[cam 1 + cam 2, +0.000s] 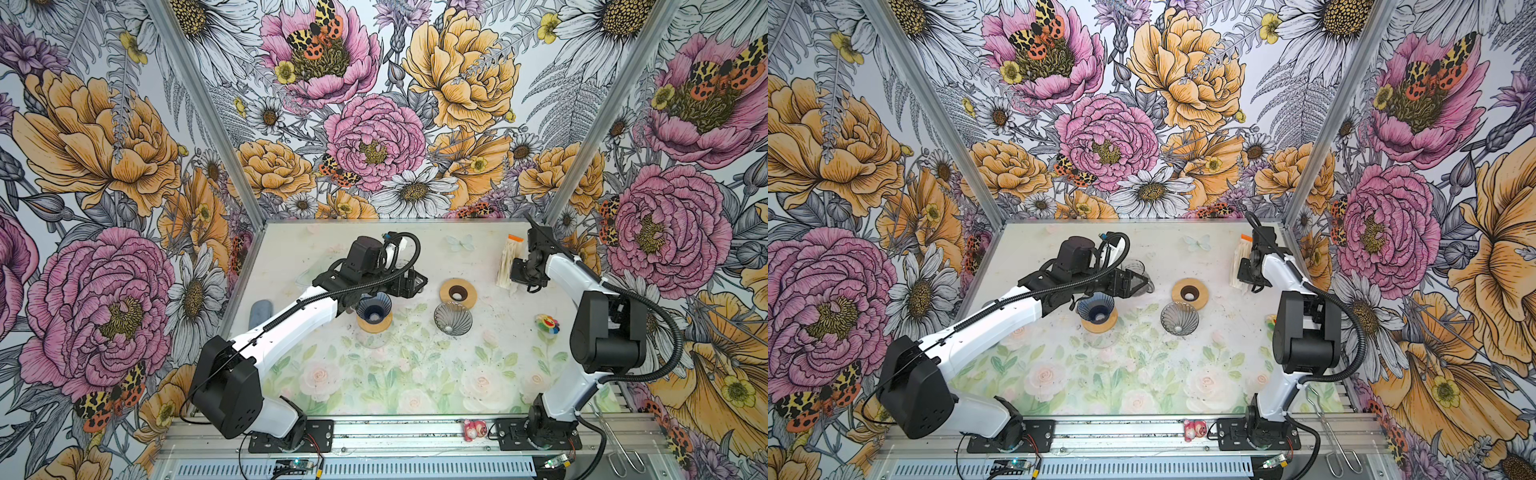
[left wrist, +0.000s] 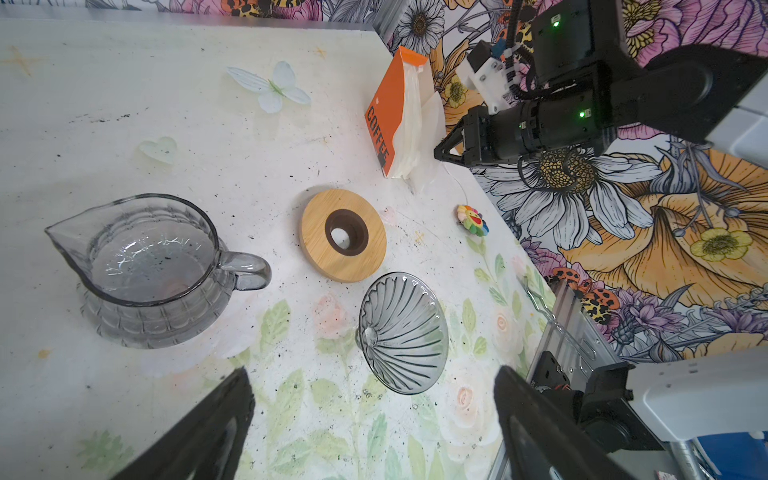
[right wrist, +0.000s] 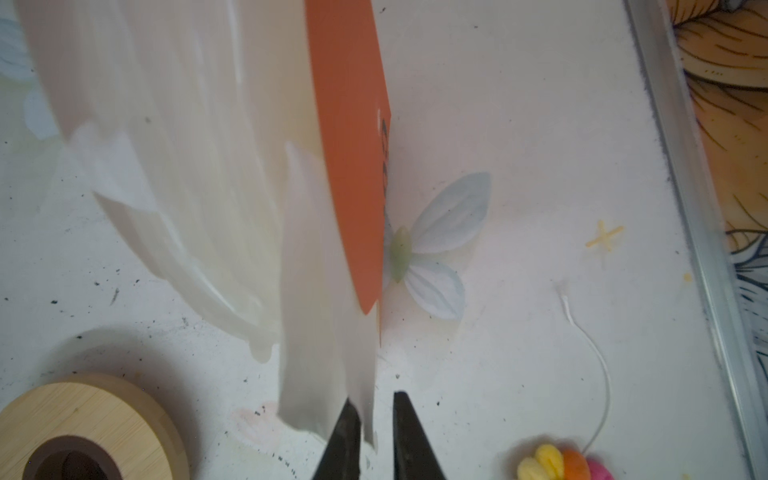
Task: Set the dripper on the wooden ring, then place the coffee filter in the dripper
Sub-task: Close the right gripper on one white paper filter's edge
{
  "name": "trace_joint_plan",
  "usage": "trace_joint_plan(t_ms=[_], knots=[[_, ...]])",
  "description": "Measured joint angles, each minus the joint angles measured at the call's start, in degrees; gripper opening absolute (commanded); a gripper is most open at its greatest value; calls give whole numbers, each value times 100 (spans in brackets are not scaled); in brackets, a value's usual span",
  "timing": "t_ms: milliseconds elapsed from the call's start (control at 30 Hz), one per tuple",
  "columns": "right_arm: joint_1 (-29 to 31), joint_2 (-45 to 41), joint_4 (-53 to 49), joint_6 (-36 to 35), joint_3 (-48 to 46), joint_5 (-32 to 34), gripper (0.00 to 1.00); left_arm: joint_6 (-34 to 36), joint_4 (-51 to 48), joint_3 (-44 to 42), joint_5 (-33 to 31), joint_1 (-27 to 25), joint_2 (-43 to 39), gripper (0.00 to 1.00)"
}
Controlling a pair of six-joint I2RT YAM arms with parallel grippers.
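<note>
Flowered wallpaper (image 1: 374, 137) is seen on the three walls around a pale table (image 1: 490, 345), which is printed with faint roses and speckled with dark grounds. At the back right of the table an orange pack (image 2: 386, 124) marked COFFEE is stood on end, and white paper is fanned out of it.

The right gripper (image 3: 374, 399) is held low against the pack. Its fingers are set only a narrow gap apart. The edge of one filter (image 3: 320, 332), still by the pack, hangs into that gap. One finger (image 3: 343, 436) is touched by the paper, while a slit of table shows between the paper and the other finger.

A blue dripper (image 1: 374, 309) is seated upright on a wooden base (image 1: 374, 327) left of the middle, well apart from the pack and partly under the left arm. The left gripper (image 2: 374, 382) is held above the table with its fingers spread wide, and nothing is gripped.

A clear dripper (image 2: 403, 332) lies tilted on the table, just beside a loose wooden ring (image 2: 343, 235). A glass jug (image 2: 141, 266) stands to their left. A small toy flower (image 2: 472, 219) lies near the right edge.
</note>
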Motion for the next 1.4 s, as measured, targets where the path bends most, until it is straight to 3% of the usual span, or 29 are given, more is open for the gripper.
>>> trace_joint_plan(t_ms=[300, 1400], knots=[[2, 74, 26, -101, 61, 118, 0, 2, 2, 9, 0, 0, 15, 92], [13, -1303, -216, -33, -247, 63, 0, 20, 2, 103, 2, -2, 142, 92]])
